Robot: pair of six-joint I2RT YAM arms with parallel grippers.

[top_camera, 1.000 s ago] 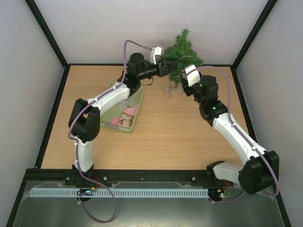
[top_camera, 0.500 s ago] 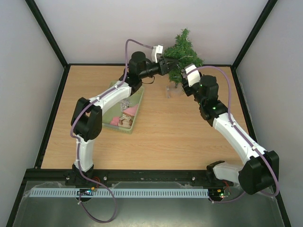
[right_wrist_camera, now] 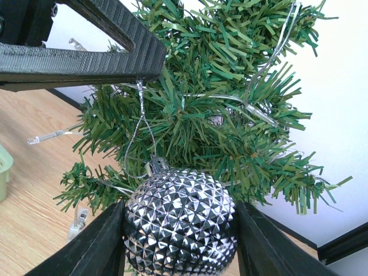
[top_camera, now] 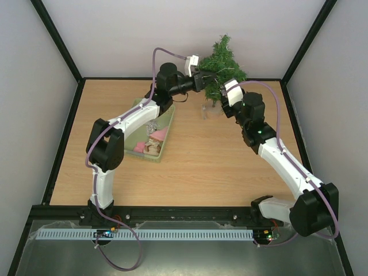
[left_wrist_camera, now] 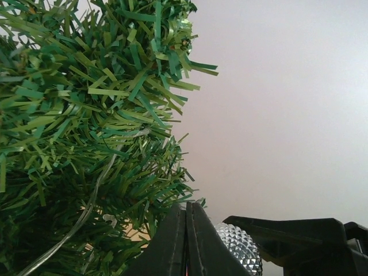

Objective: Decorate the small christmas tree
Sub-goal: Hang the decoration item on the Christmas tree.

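The small christmas tree point(top_camera: 223, 64) stands at the back of the table, dark green with a clear light string point(right_wrist_camera: 261, 115) wound through it. My right gripper point(right_wrist_camera: 179, 214) is shut on a faceted silver bauble point(right_wrist_camera: 181, 227), held just below the tree's lower branches point(right_wrist_camera: 218, 132). My left gripper point(left_wrist_camera: 188, 207) is shut, its tips at the edge of the needles point(left_wrist_camera: 86, 115). In the right wrist view the left gripper point(right_wrist_camera: 144, 63) pinches the bauble's thin silver thread point(right_wrist_camera: 140, 123) above the ball. The bauble point(left_wrist_camera: 240, 256) also shows beside the left fingers.
A pale green basket point(top_camera: 168, 123) with several ornaments lies left of the tree under the left arm. One loose bulb of the light string point(right_wrist_camera: 78, 221) rests on the wooden table point(top_camera: 195, 167). Enclosure walls stand close behind the tree.
The left gripper's jaws have come together at the tree's side, closing on the bauble's thread. The right arm and the bauble have stayed put.
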